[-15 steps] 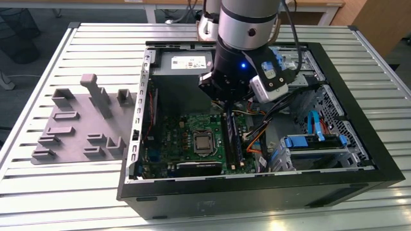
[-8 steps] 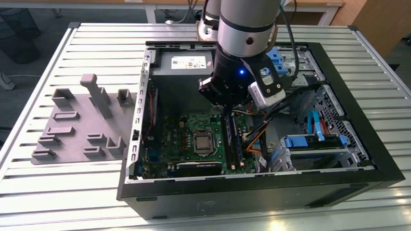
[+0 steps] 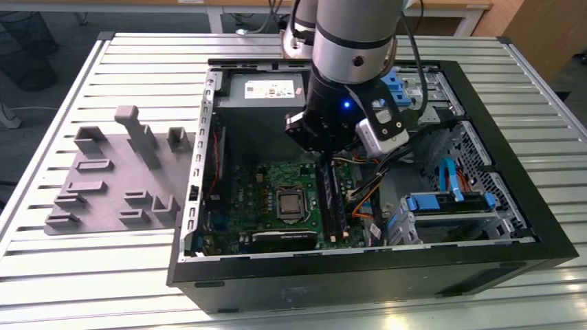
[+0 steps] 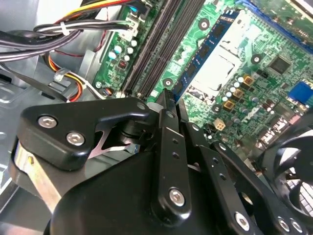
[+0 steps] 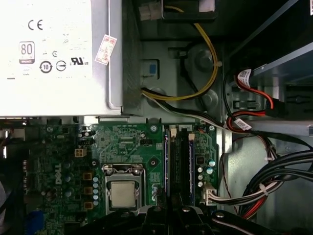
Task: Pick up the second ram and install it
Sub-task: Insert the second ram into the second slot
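My gripper (image 3: 323, 157) reaches down into the open computer case (image 3: 513, 227), over the far end of the memory slots. In the second wrist view its black fingers (image 4: 166, 112) sit close together, shut on the end of a memory stick. The second ram (image 4: 210, 49) is held on edge by its end between the fingertips, above the board. It shows as a thin blue-edged strip (image 5: 167, 166) in the first wrist view and a dark strip (image 3: 328, 203) in the exterior view.
The grey moulded tray (image 3: 110, 179) lies outside the case at the exterior view's left. Inside are the green motherboard (image 3: 257, 185), the grey power supply (image 3: 261, 89), bundled cables (image 5: 274, 176), a blue-handled drive cage (image 3: 449, 203) and a fan (image 4: 293, 171).
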